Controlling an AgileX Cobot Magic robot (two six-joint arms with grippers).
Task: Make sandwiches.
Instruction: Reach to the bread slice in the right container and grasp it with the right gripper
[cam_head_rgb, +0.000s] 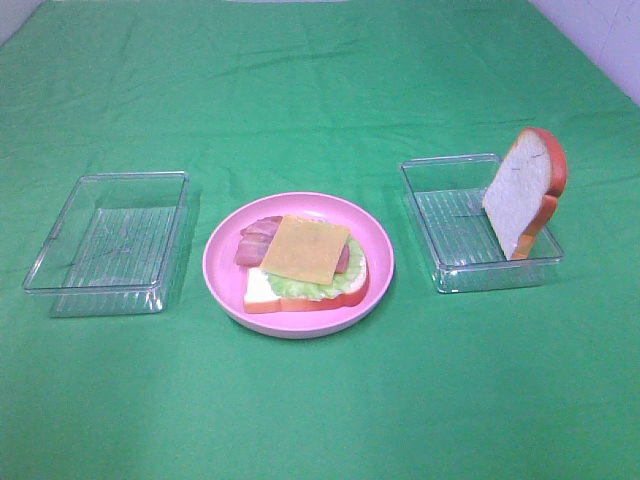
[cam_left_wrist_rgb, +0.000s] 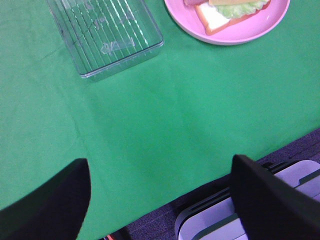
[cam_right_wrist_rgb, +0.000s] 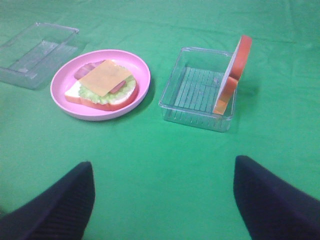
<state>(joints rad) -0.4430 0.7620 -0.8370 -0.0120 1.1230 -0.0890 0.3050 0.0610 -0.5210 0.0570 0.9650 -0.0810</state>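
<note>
I am holding both sets of fingers wide apart and gripping nothing. My left gripper (cam_left_wrist_rgb: 160, 200) is hanging over the near edge of the bench (cam_head_rgb: 320, 420), where the green cloth (cam_left_wrist_rgb: 150, 125) is ending and a grey-and-white unit below is showing. My right gripper (cam_right_wrist_rgb: 162, 200) is hovering over bare cloth in front of the plate and the right-hand tray.

Open room is lying all along the near side of the bench and across the far side; nothing is standing there. The things are sitting in one row across the middle, each apart from its neighbour.

Counting: one pink plate (cam_head_rgb: 222, 262), in the middle. Two clear plastic trays: the left tray (cam_head_rgb: 60, 262) is lying with nothing in it, and the right tray (cam_head_rgb: 445, 270) is carrying one slice.

Two bread slices in all. The lower slice (cam_head_rgb: 262, 292) is lying flat on the plate, with one lettuce leaf (cam_head_rgb: 300, 288) on it, bacon (cam_head_rgb: 255, 240) sticking out at the far-left side, and one yellow cheese square (cam_head_rgb: 305, 248) on top. So the sandwich is sitting open on the plate. The second slice (cam_head_rgb: 520, 190) is standing on edge in the right tray, leaning against its right wall, its top rising well above the rim.
</note>
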